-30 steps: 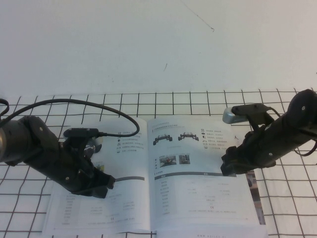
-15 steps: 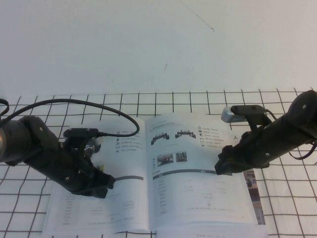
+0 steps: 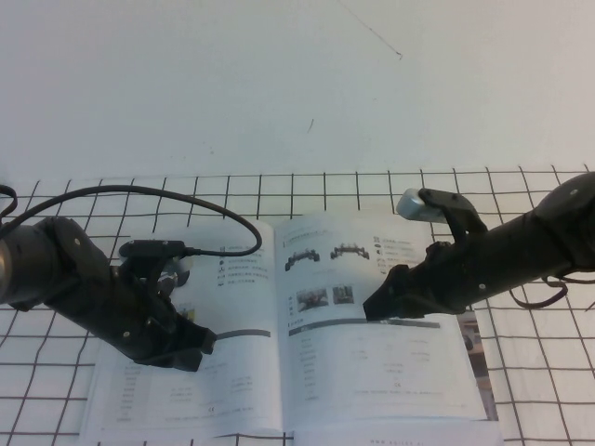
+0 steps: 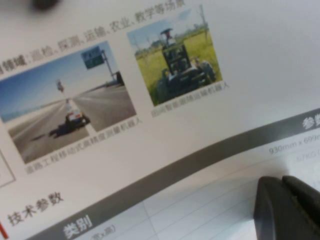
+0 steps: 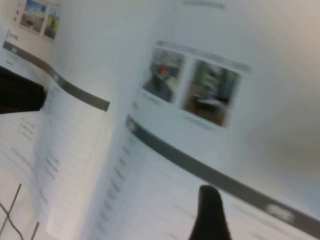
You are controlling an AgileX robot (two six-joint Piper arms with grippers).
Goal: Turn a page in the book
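Observation:
The book lies open on the grid cloth. My left gripper rests shut on its left-hand sheet, the dark fingertips together just below a grey bar and two colour photos. The page is the right-hand sheet, with two small black vehicles, two small photos and a grey bar. My right gripper reaches over it from the right, its tip low at the grey bar near the middle. In the right wrist view two dark fingers show apart against the page; nothing is held.
The black-and-white grid cloth covers the table in front of a plain white surface. A black cable loops from the left arm over the book's top left. A coloured strip of a lower sheet shows at the book's right edge.
My right gripper has slid leftward across the right-hand page, from its outer edge toward the middle. The left arm has stayed put.

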